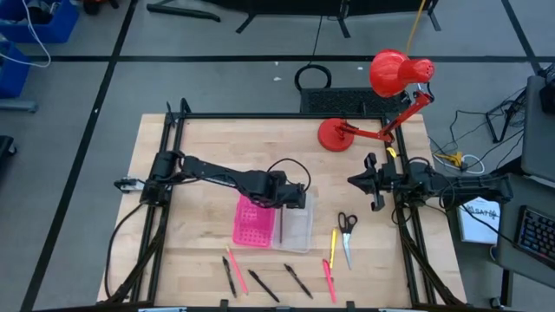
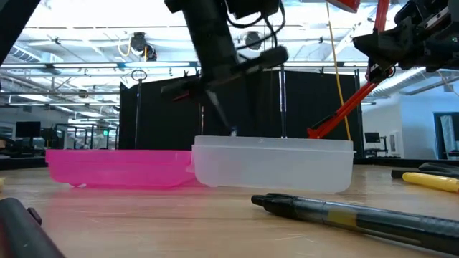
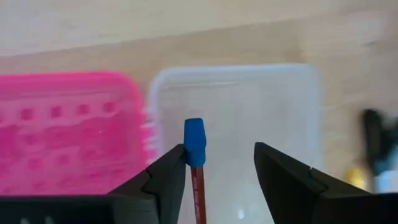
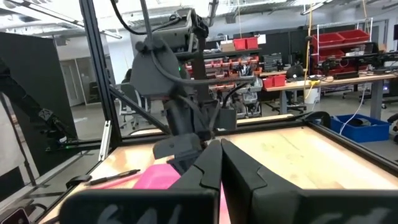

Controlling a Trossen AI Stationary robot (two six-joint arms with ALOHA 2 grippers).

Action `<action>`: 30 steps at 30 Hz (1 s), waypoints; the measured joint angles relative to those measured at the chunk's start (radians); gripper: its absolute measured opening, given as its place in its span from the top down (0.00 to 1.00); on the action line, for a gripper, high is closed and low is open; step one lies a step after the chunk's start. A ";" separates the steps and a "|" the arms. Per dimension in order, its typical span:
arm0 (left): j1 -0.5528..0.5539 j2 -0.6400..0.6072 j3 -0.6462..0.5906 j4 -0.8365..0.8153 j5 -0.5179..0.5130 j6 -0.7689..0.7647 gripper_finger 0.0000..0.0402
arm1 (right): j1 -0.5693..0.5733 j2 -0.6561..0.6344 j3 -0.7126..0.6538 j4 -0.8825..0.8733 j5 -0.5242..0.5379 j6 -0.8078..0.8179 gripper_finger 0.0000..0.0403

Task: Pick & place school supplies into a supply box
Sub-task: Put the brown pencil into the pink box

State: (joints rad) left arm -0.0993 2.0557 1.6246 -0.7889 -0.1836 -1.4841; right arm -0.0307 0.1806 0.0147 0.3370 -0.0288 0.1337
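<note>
The supply box lies open on the table: clear half (image 1: 297,227) (image 2: 272,165) (image 3: 261,106), pink perforated lid (image 1: 253,221) (image 3: 68,124) flat beside it. My left gripper (image 1: 290,198) (image 3: 221,152) hangs open above the clear half, with a reddish pencil capped in blue (image 3: 194,142) between its fingers. Scissors (image 1: 347,234), a yellow pencil (image 1: 334,245), a pink pen (image 1: 329,277) and black pens (image 1: 260,284) lie on the table toward the near edge. My right gripper (image 1: 366,180) (image 4: 221,152) waits shut at the table's right side. My left gripper is not pinching the pencil. The shaft just below the blue cap (image 3: 196,171) lies against the inner side of one finger (image 3: 168,177), and the other finger stands well apart. The fingers point down from above. In the low view the pencil (image 2: 221,111) slants down toward the clear half.
A red desk lamp (image 1: 386,82) stands at the far right of the table, its base (image 1: 334,134) on the wood. A black pen (image 2: 344,211) lies close to the low camera. Bare wood shows left of the pink lid.
</note>
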 joint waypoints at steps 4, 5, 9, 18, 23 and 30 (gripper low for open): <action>0.003 0.002 0.000 -0.014 0.006 0.028 0.51 | 0.000 0.003 0.000 0.004 0.000 0.044 1.00; 0.003 0.002 0.000 -0.011 0.003 0.040 0.51 | 0.000 0.003 0.000 0.004 0.000 0.054 1.00; 0.006 0.002 0.000 -0.018 -0.005 0.057 0.51 | 0.000 0.003 0.000 0.004 0.000 0.066 1.00; 0.009 0.002 0.000 -0.014 0.016 0.068 0.59 | 0.000 0.003 0.000 0.003 0.000 0.064 1.00; 0.009 0.002 0.000 0.013 0.020 0.077 0.82 | 0.000 0.003 0.000 0.003 0.000 0.064 1.00; 0.005 0.002 0.000 0.073 0.025 0.098 0.93 | 0.000 0.003 0.000 0.003 0.000 0.064 1.00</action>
State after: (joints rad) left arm -0.0940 2.0575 1.6245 -0.7155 -0.1583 -1.3857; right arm -0.0307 0.1837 0.0151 0.3401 -0.0288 0.1978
